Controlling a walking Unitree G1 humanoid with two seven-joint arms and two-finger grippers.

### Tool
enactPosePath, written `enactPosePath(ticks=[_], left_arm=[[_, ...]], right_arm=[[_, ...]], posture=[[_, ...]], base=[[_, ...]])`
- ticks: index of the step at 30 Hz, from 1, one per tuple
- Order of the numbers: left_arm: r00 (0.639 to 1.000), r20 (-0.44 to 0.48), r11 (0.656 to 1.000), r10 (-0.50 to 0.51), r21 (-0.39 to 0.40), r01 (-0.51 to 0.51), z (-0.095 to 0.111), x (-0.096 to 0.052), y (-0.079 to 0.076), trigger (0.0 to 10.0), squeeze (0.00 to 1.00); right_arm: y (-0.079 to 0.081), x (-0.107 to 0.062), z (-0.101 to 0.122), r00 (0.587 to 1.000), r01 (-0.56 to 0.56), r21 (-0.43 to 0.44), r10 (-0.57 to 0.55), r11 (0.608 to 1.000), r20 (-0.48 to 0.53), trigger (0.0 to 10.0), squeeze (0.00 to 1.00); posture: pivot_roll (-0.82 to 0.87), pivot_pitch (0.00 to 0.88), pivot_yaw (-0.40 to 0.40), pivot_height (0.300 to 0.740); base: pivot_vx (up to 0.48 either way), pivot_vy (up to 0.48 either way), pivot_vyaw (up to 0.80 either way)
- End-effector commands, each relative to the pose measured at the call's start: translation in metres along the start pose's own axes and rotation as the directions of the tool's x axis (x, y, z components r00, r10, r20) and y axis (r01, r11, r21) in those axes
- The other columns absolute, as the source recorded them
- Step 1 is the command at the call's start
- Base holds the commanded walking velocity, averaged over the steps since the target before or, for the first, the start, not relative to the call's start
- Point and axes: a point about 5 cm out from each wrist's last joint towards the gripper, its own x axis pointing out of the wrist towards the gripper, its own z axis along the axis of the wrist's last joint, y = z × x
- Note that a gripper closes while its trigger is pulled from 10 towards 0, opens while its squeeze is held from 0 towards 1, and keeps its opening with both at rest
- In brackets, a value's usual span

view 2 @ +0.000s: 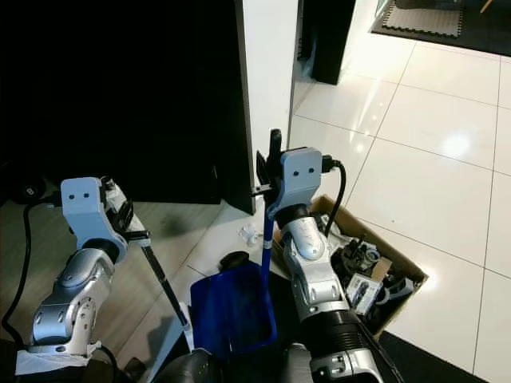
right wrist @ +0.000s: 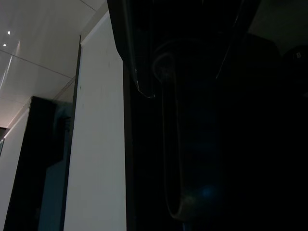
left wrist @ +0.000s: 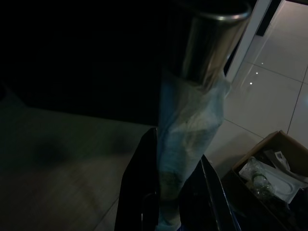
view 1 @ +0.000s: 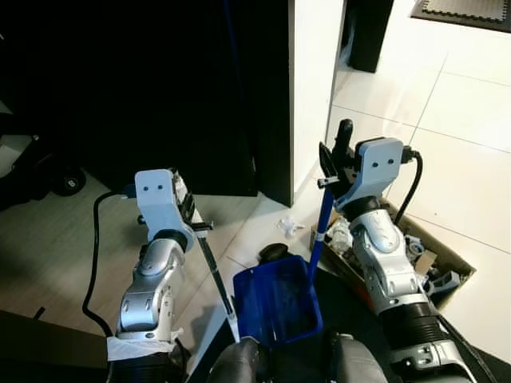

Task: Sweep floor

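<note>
My left gripper point(view 1: 194, 211) is shut on a thin black broom stick point(view 1: 215, 275) that slants down toward my feet. In the left wrist view its black fingers point(left wrist: 139, 192) clamp a pale wrapped section of the stick point(left wrist: 187, 130) below a metal tube. My right gripper point(view 1: 334, 153) is shut on the upright blue handle point(view 1: 319, 227) of a blue dustpan point(view 1: 275, 303), which sits on the floor between both arms. A dark lump point(view 1: 271, 253) lies at the pan's far edge, and a crumpled white scrap point(view 1: 287, 226) lies just beyond it. The right wrist view is very dark.
An open cardboard box point(view 1: 443, 259) of clutter stands on the floor right beside my right arm. A white wall end point(view 1: 315, 80) and a dark cabinet front point(view 1: 160, 88) rise ahead. Glossy white tiles point(view 1: 455, 144) spread to the right, with a dark mat point(view 1: 463, 12) at the far right.
</note>
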Motion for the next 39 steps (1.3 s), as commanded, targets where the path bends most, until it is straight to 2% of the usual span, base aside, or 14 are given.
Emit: enactPosePath(ticks=[1, 16, 39], left_arm=[[0.999, 0.045, 1.000, 0.004, -0.002, -0.004, 0.0055, 0.0010, -0.0003, 10.0, 0.00], [0.999, 0.049, 1.000, 0.007, 0.001, -0.007, 0.0061, 0.0013, 0.0003, 10.0, 0.00], [0.999, 0.052, 1.000, 0.010, -0.002, -0.010, 0.0060, 0.0013, 0.0015, 10.0, 0.00]], right_arm=[[0.0051, -0.0016, -0.0058, 1.000, -0.009, 0.031, 0.009, 0.999, -0.020, 10.0, 0.00], [0.0056, -0.0010, -0.0059, 1.000, -0.012, 0.032, 0.013, 0.999, -0.021, 10.0, 0.00], [0.0064, -0.0008, -0.0077, 0.999, -0.016, 0.032, 0.017, 0.999, -0.027, 10.0, 0.00]], posture=[[0.00, 0.090, 0.076, 0.740], [0.00, 0.091, 0.074, 0.740], [0.00, 0.091, 0.074, 0.740]], base=[[0.000, 0.000, 0.00], [0.000, 0.000, 0.00], [-0.371, 0.000, 0.00]])
